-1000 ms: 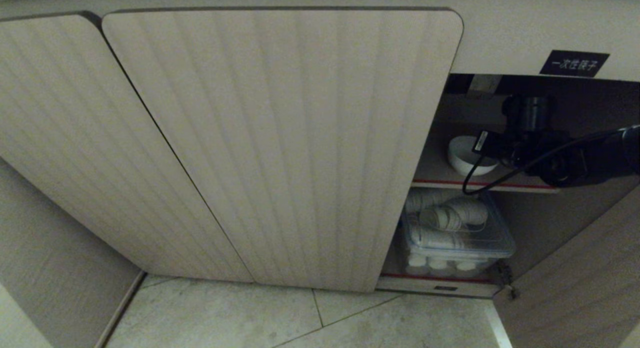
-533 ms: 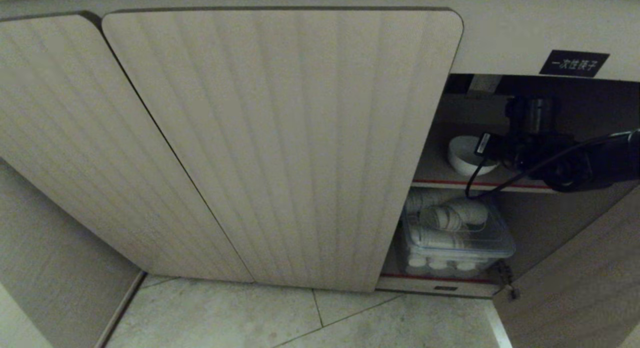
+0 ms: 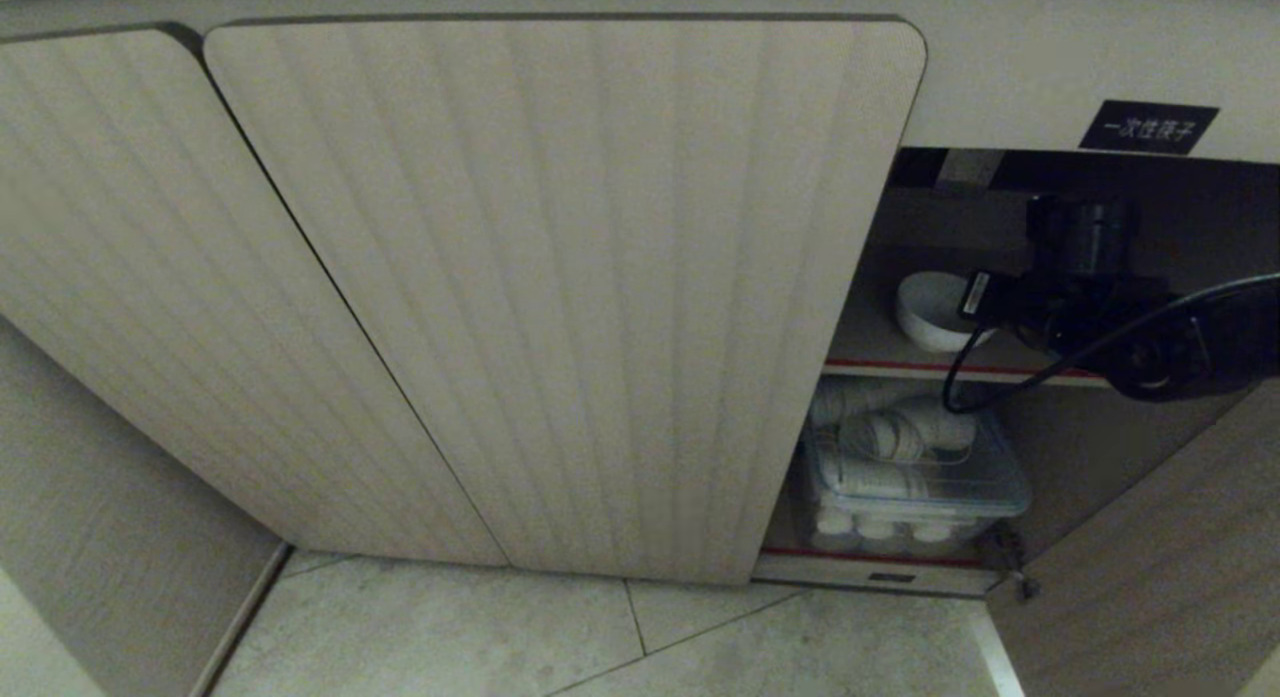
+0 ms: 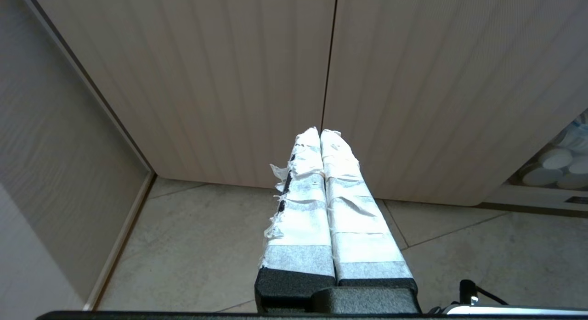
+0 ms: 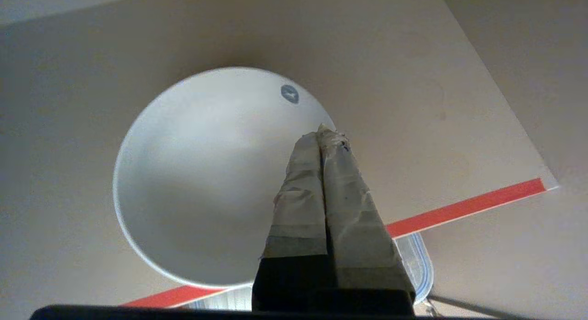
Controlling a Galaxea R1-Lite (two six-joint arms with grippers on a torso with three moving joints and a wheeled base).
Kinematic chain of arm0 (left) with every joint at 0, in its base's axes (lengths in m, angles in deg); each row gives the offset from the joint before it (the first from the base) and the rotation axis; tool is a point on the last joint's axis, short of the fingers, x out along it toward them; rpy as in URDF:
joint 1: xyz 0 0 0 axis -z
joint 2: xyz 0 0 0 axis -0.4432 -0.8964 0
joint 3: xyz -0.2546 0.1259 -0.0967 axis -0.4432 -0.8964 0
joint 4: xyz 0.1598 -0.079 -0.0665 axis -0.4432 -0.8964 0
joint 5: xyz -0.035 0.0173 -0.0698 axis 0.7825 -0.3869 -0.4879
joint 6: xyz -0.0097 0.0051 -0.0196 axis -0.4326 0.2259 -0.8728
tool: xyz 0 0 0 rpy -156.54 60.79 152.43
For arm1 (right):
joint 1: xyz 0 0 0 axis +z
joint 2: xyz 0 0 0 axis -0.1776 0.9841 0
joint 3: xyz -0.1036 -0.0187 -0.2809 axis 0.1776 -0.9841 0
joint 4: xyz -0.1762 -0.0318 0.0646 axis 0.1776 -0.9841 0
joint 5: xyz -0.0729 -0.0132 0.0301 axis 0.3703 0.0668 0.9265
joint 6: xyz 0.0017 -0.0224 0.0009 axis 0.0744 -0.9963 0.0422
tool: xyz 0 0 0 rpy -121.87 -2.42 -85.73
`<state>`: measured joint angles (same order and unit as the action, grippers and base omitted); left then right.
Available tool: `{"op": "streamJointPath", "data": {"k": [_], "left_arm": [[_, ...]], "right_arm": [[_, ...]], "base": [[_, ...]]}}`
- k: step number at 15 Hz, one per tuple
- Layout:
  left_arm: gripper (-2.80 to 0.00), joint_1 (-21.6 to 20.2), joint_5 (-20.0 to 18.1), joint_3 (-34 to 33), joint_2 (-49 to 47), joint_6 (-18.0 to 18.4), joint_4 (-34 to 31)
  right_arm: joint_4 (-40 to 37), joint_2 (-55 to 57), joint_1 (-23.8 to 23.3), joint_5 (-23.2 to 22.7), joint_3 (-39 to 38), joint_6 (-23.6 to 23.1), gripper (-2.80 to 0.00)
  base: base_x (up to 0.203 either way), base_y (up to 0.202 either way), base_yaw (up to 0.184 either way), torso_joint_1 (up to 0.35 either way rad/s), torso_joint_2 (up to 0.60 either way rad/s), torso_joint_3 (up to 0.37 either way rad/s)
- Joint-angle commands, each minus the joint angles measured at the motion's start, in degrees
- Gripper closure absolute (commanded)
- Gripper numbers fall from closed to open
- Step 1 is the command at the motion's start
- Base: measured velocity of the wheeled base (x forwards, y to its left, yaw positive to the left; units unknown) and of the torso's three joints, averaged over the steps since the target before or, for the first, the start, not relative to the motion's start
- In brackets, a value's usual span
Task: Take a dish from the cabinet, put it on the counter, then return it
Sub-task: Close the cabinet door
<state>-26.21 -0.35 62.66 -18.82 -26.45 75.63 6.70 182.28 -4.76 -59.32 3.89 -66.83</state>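
We are looking down at a low beige wood-grain cabinet point(image 3: 560, 297) with vertically fluted, round-cornered doors; its rightmost section is standing open beneath a small black label with white characters point(image 3: 1148, 127). Inside, on the upper shelf with a red front edge point(image 3: 900, 365), a small plain white round ceramic bowl point(image 3: 930, 312) is sitting upright, mouth up. Below it, a clear plastic lidded bin of white cups point(image 3: 915, 472) is resting on the lower shelf.

Our right gripper point(image 5: 328, 134) is reaching into the open section from the right side. Its two tape-wrapped fingers point(image 5: 301, 191) are pressed flat together, holding nothing. In the right wrist view the bowl point(image 5: 216, 173) is lying directly under and left of the closed tips, which are hanging over the far-right part of the rim, just inside the bowl's mouth. We cannot tell whether the tips are touching the ceramic.

The bowl is round, so it has no long axis to line up with. What matters, we judge, is the rim wall lying just beside the tips: the fingers would need to part and straddle that wall before any lift.

Our left gripper point(image 4: 321, 136) is sitting parked low before the closed doors, fingers shut and empty, well apart from the bowl. The right arm is plainly the nearer one.
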Motion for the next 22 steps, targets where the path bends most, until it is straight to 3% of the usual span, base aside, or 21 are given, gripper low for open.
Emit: {"op": "streamJointPath", "data": {"k": [1,22], "left_arm": [[0.0,0.0,0.1,0.0,0.0,0.0,0.0],[0.0,0.0,0.0,0.0,0.0,0.0,0.0]], "right_arm": [[1.7,-1.7,0.1,0.1,-2.7,-0.5,0.0],[11.5,-13.2,1.6,-3.9,-21.3,-6.8,0.0]], "base": [[0.0,0.0,0.0,0.0,0.0,0.0],[0.0,0.0,0.0,0.0,0.0,0.0]]}}
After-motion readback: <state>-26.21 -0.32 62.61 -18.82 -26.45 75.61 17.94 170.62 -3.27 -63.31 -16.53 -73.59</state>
